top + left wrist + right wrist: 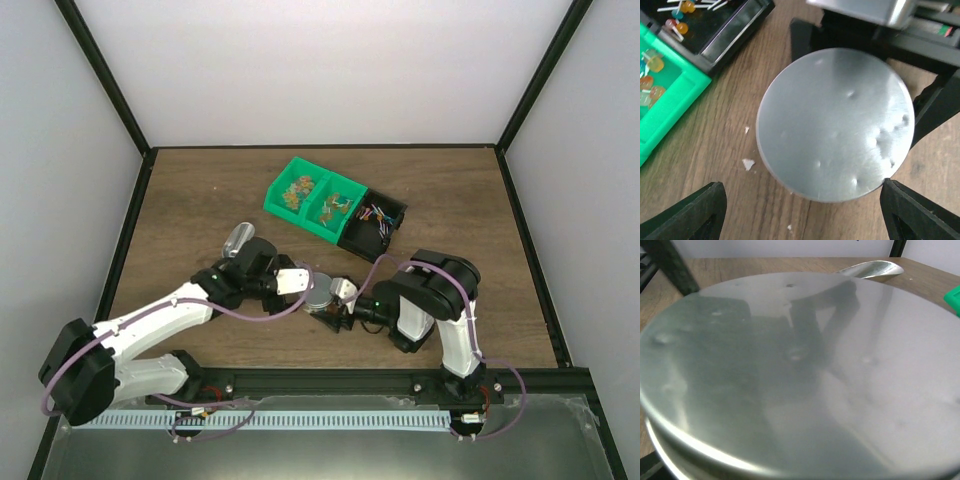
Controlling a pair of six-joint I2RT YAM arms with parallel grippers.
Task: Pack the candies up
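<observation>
**Both grippers on the tin, candies in the trays beyond**

- Left gripper [802,200]: wide open and holding nothing. Its fingertips [690,215] straddle the tin [835,125]. One tip sits clear of the tin wall and the other just beside it.
- Right gripper [338,302]: comes in from the opposite side, spread wide with a finger against each side of the tin, gripping it. In its own wrist view the lid fills nearly the whole frame.
- Tin: round, brushed grey metal, flat lid with several small dents. It sits near the middle of the counter [190,200], between the two arms.
- Crumbs [747,163]: a few white flecks on the counter just beside the tin.
- Scoop [240,238]: shiny, lying just behind the left wrist and apart from the tin.
- Candies [310,195]: tiny orange and yellowish pieces in the two compartments of the green tray [275,207]. They lie beyond the tin, near the grippers but touching neither, and none sit between the fingers.
- Black tray [355,240]: butts against the green tray's right end and holds small lollipops [375,213] with white sticks.
- Room: bare wood-grain counter left of the trays, behind them and at far right.
- Edges: white walls with a black frame [110,90] on three sides.
</observation>
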